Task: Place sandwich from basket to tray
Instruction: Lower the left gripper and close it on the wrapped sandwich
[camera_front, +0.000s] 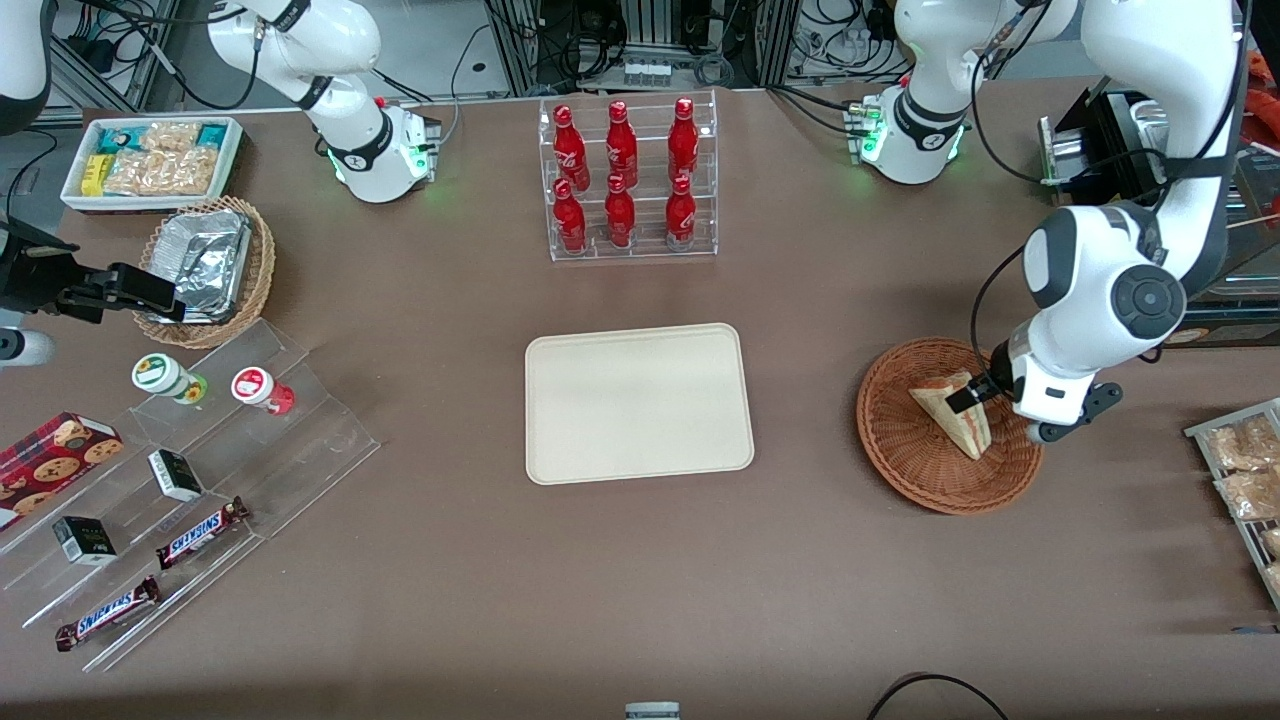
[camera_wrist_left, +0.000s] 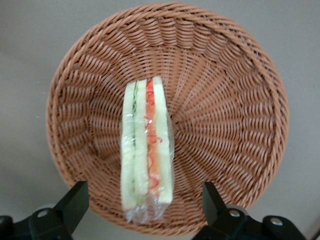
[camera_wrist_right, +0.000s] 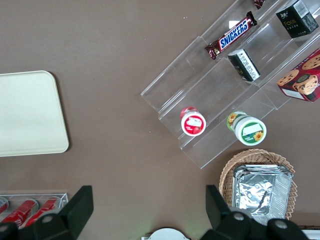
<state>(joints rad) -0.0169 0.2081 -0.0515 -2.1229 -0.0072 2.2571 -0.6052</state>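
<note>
Brown table; cables, metal racks along its upper edge

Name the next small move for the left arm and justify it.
Probably lower and close: the end effector is open, its fingers straddling the sandwich, which lies in the basket; the tray waits bare.

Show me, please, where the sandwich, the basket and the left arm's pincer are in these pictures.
sandwich (camera_wrist_left: 148, 150): left wrist view, on its wrapped cut face.
basket (camera_front: 905, 455): front view, on the bare woven wall.
pincer (camera_wrist_left: 145, 202): left wrist view, midway between its open fingertips, over the sandwich's end.
</note>
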